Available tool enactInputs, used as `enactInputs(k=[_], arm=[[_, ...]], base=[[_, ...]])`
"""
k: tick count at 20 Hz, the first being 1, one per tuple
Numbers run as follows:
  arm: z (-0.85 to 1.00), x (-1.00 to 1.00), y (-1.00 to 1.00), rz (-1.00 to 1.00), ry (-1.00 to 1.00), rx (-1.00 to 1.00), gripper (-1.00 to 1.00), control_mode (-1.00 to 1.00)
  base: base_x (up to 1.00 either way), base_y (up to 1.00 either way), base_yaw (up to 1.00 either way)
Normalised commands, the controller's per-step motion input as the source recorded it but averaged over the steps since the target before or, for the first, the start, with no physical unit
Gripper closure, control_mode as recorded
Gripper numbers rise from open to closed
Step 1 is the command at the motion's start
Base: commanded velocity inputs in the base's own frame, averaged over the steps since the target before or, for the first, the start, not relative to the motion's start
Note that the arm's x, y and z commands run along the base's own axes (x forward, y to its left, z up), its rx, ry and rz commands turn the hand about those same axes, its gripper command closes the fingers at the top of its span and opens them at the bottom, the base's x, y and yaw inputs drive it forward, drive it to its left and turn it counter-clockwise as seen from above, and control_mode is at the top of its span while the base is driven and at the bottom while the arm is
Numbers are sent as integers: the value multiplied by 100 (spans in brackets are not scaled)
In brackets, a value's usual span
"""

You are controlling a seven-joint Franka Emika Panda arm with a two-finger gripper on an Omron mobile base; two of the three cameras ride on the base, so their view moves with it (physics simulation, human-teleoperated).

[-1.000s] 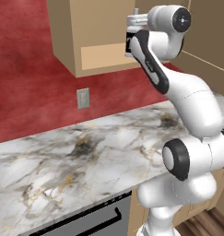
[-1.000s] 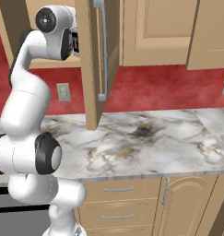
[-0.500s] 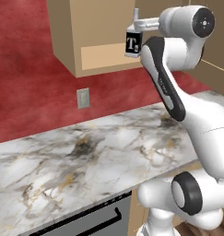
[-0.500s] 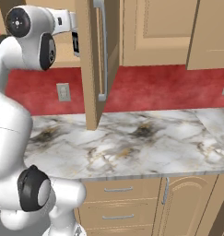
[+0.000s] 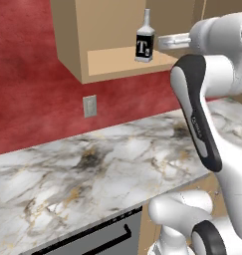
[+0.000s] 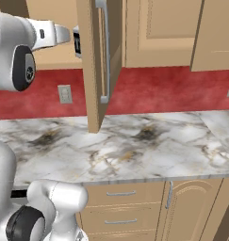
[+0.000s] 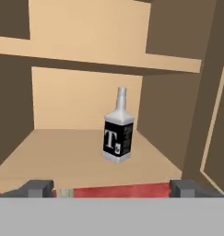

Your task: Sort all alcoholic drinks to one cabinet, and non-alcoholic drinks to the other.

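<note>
Hand view: black-labelled bottle (image 7: 118, 138) upright in narrow cabinet (image 7: 76, 159); hand (image 7: 111, 188) spread wide, holding nothing.

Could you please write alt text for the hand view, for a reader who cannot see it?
A squarish clear bottle with a black label stands upright on the lower shelf of a tan wooden cabinet, untouched. The end effector sits open in front of it, its dark fingertips at the bottom corners.

Glossy white rounded arm (image 5: 212, 84) with dark joint bands.
</note>
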Motion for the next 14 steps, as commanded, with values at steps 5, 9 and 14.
enactInputs(k=[5,9,14], arm=[[-49,-100,0,-1,21,0,-100,-100],[-52,-94,0,-2,27,0,-100,-100],[-52,-80,0,-3,32,0,-100,-100]], base=[[0,0,0],[0,0,0],[0,0,0]])
